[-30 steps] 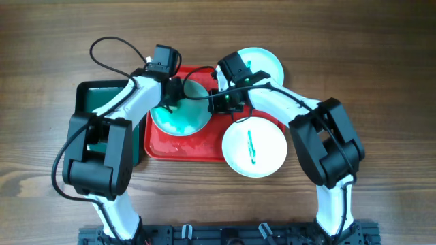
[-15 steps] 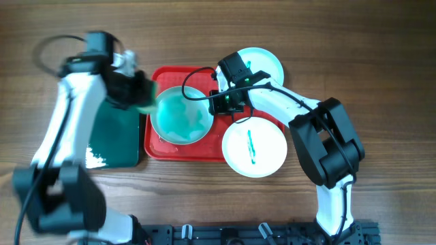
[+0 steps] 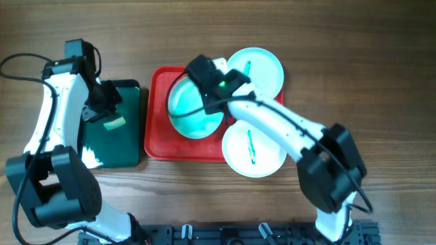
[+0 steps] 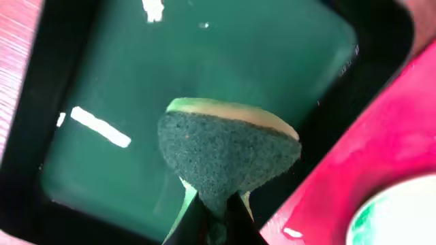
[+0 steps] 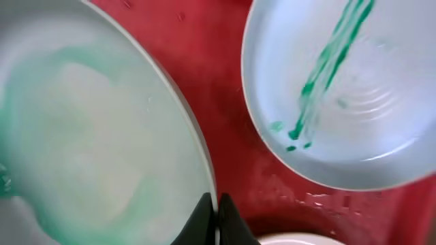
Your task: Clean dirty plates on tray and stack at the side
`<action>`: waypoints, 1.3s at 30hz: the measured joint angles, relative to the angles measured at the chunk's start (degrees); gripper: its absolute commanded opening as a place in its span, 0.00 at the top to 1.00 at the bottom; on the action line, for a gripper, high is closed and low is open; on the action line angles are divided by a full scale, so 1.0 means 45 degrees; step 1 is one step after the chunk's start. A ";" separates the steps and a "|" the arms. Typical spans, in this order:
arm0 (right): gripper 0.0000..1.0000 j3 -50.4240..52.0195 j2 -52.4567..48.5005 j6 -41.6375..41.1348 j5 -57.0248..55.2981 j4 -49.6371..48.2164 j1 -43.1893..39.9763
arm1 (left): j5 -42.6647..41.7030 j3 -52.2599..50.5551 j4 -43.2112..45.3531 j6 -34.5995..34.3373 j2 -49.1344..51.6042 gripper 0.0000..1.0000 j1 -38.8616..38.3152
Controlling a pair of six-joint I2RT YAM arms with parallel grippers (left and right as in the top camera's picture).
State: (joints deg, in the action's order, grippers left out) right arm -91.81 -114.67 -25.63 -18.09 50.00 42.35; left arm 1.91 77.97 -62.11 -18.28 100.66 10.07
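The red tray (image 3: 158,139) holds three plates. My right gripper (image 3: 216,95) is shut on the rim of the left plate (image 3: 191,109), which is tilted and washed with pale teal; in the right wrist view the jaws (image 5: 216,216) pinch that plate's edge (image 5: 88,136). A second plate (image 3: 262,64) with a teal smear lies at the back right and also shows in the right wrist view (image 5: 368,116). A third smeared plate (image 3: 253,148) lies at the front right. My left gripper (image 3: 102,102) is shut on a green sponge (image 4: 228,146) over the dark green tray (image 3: 126,150).
The dark green tray with a black rim (image 4: 82,88) sits left of the red tray, with wet glints on it. The wooden table (image 3: 381,82) lies all around. The left arm's cable loops at the far left (image 3: 20,64).
My left gripper has swung left with the sponge, off the plate to over the dark green tray. My right gripper has risen with the plate's rim, tilting it.
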 measured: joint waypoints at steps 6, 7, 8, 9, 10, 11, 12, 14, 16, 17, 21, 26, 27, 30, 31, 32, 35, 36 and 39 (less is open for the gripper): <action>0.96 -0.0049 0.0583 0.0044 -0.7388 0.0083 0.2715 | 0.0087 -0.0005 0.0204 -0.0223 0.0005 0.96 0.0709; 0.96 -0.0049 0.0583 0.0044 -0.8777 0.0083 0.3138 | 0.0092 -0.0005 0.0223 -0.0248 0.0000 0.96 0.0753; 0.96 -0.0049 0.0583 0.0049 -0.9884 0.0083 0.3507 | 0.0092 -0.0005 0.0233 -0.0262 0.0000 0.96 0.0767; 0.96 -0.0049 0.0583 0.0044 -1.1531 0.0068 0.4007 | 0.0092 -0.0005 0.0233 -0.0267 0.0000 0.96 0.0767; 0.96 -0.0049 0.0583 0.0044 -1.2332 0.0068 0.4265 | 0.0087 -0.0005 0.0233 -0.0267 0.0005 0.96 0.0767; 0.96 -0.0049 0.0583 0.0121 -1.3226 0.0010 0.4595 | 0.0092 -0.0005 0.0233 -0.0311 0.0005 0.96 0.0767; 0.96 -0.0049 0.0583 0.0194 -1.3789 -0.0049 0.4804 | 0.0092 -0.0005 0.0233 -0.0355 0.0005 0.96 0.0767; 0.96 -0.0049 0.0583 0.0296 -1.4396 -0.0243 0.4891 | 0.0092 -0.0005 0.0233 -0.0452 0.0005 0.96 0.0767; 0.96 -0.0049 0.0583 0.0325 -1.4464 -0.0359 0.4881 | 0.0092 -0.0005 0.0233 -0.0495 0.0005 0.96 0.0767; 0.96 -0.0049 0.0583 0.0330 -1.4212 -0.0369 0.4881 | 0.0087 -0.0005 0.0233 -0.0495 0.0000 0.96 0.0767; 0.96 -0.0049 0.0617 0.0335 -0.8976 -0.0437 0.4167 | 0.0087 -0.0005 0.0257 -0.0495 0.0005 0.96 0.0767; 0.96 -0.0058 0.0505 0.0335 0.1200 -0.0865 -0.0316 | 0.0092 -0.0005 0.0325 -0.0500 0.0005 0.96 0.0767; 0.96 -0.0053 0.0272 0.0335 0.2283 -0.0908 -0.0792 | 0.0092 -0.0005 0.0335 -0.0500 0.0005 0.96 0.0767; 0.90 0.0408 -0.0393 0.0442 0.4167 -0.1248 -0.1015 | 0.0092 -0.0005 0.0335 -0.0500 0.0005 0.96 0.0767; 0.80 0.0568 -0.0602 0.0593 0.4600 -0.1268 -0.0991 | 0.0092 -0.0005 0.0340 -0.0500 0.0005 0.96 0.0767; 0.69 0.0656 -0.0777 0.0729 0.4945 -0.1253 -0.0976 | 0.0092 -0.0005 0.0335 -0.0500 0.0005 0.96 0.0767; 0.41 0.0733 -0.0957 0.1574 0.5620 -0.1477 -0.0971 | 0.0092 -0.0005 0.0340 -0.0500 0.0005 0.96 0.0767; 0.41 0.0733 -0.0962 0.2161 0.5790 -0.1802 -0.0971 | 0.0092 -0.0005 0.0340 -0.0500 0.0005 0.96 0.0767; 0.35 0.0743 -0.0962 0.4080 0.6037 -0.3249 -0.0971 | 0.0092 -0.0005 0.0340 -0.0495 0.0005 0.96 0.0767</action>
State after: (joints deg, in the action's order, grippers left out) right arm -88.47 -119.00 -7.27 9.08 35.38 37.98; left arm 2.33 77.95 -60.58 -20.51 100.68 13.52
